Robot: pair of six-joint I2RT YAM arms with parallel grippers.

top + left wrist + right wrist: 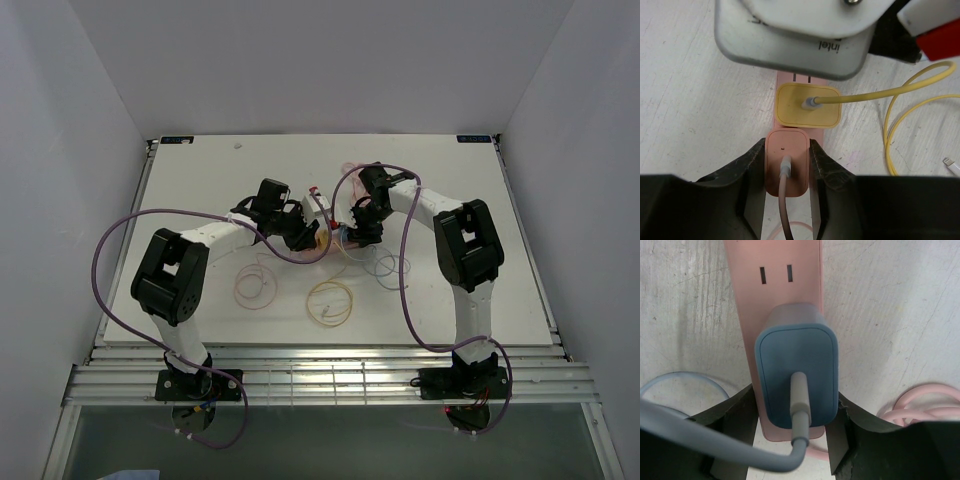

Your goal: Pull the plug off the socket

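Note:
The socket is a long pink power strip (775, 290), also seen in the left wrist view (800, 79). A pink plug (786, 165), a yellow plug (809, 104) and a blue plug (796, 370) sit in it. My left gripper (787, 145) is shut on the sides of the pink plug. My right gripper (795, 392) is closed round the strip's end, where the blue plug stands between the fingers. From above, both grippers meet at the table's middle, left (310, 238) and right (352, 235).
Loose cords lie near the strip: a yellow coil (330, 300), a pink coil (255, 285), a blue cord (385, 265). The strip's coiled pink cord (925, 410) lies beside my right fingers. A white and red object (935, 30) is just past the yellow plug.

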